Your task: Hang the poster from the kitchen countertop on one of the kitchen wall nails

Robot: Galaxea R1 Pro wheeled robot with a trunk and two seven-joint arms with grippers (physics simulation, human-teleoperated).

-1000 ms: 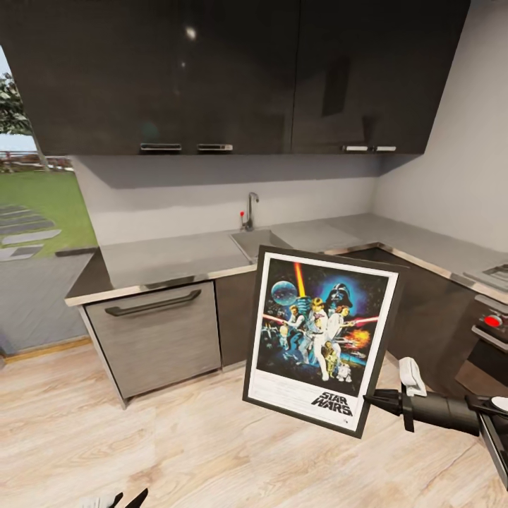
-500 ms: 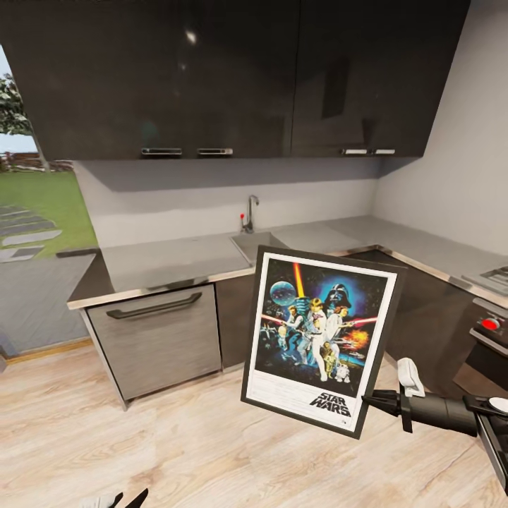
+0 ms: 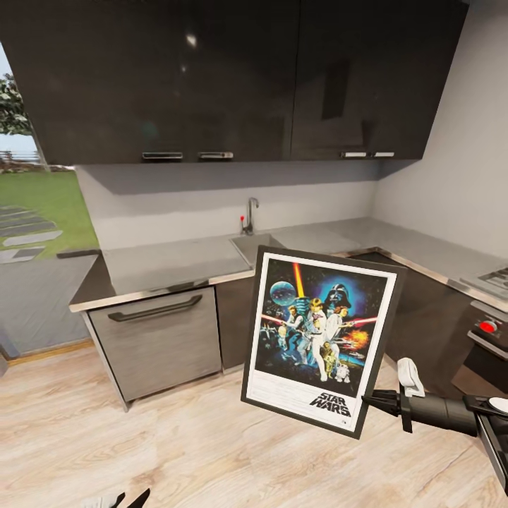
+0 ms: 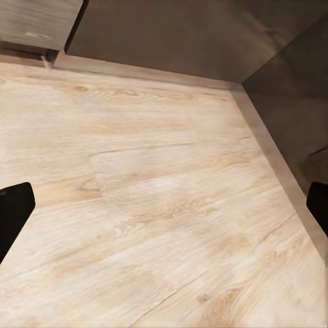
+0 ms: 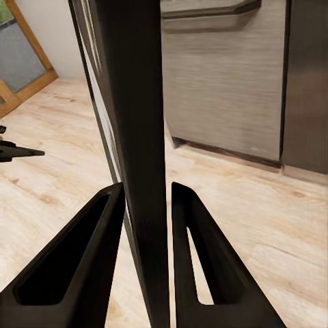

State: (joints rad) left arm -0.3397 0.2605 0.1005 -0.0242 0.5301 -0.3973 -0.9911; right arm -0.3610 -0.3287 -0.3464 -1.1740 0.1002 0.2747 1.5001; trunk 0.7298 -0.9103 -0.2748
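Observation:
The poster [image 3: 321, 339], a black-framed Star Wars print with a white border, hangs upright and slightly tilted in the air in front of the kitchen countertop [image 3: 169, 257]. My right gripper [image 3: 370, 402] is shut on its lower right edge. In the right wrist view the frame's dark edge [image 5: 137, 137] runs between the two fingers of the right gripper [image 5: 147, 198]. My left gripper [image 3: 127, 499] sits low over the wooden floor. In the left wrist view the left gripper [image 4: 164, 205] stands wide open with nothing between its fingers.
The L-shaped worktop carries a sink [image 3: 254, 243] and a chrome tap [image 3: 249, 212], with dark wall cabinets [image 3: 233, 77] above. A steel drawer front [image 3: 159, 339] is below, and an oven with a red knob [image 3: 487, 326] is at the right. A garden opening [image 3: 35, 212] lies at the left.
The whole picture has shifted a little, so the camera moved. The poster stays held in the right gripper at nearly the same place.

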